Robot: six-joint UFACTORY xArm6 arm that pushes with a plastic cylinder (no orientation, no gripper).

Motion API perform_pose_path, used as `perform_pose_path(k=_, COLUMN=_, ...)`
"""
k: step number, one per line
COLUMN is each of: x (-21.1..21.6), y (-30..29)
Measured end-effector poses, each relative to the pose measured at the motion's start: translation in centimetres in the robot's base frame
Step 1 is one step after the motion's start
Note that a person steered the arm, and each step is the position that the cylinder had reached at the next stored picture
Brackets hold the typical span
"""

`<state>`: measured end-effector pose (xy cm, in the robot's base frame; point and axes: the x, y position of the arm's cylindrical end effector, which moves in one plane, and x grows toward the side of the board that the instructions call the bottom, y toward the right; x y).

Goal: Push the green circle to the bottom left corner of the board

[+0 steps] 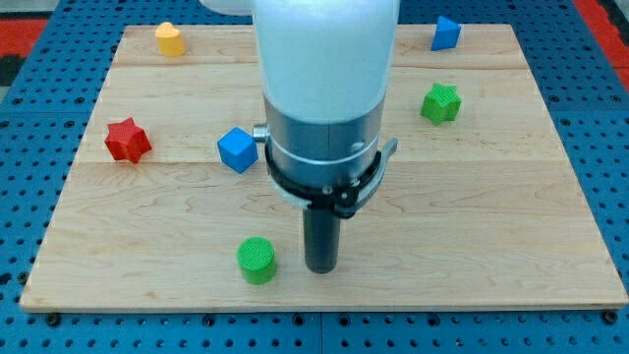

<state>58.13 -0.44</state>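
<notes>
Moving across the pale wooden board (491, 246), my tip (321, 268), a bare dark rod holding nothing, is just right of the green ribbed circle block (257, 260), near the board's near edge, left of centre.

my tip (321, 267) — right of green circle (257, 260)

green circle (257, 260), flat on wooden board, near bottom edge, left of centre
</notes>
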Motion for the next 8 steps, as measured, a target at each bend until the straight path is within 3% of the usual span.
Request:
perform_pose_path(k=2, x=-1.8, y=-14.1)
perform_pose_path(k=4, x=-4.1, y=-22.5)
perform_pose_path(k=7, x=-4.2, y=-22.7)
perform_pose_path(k=8, x=-5.0, y=-19.7)
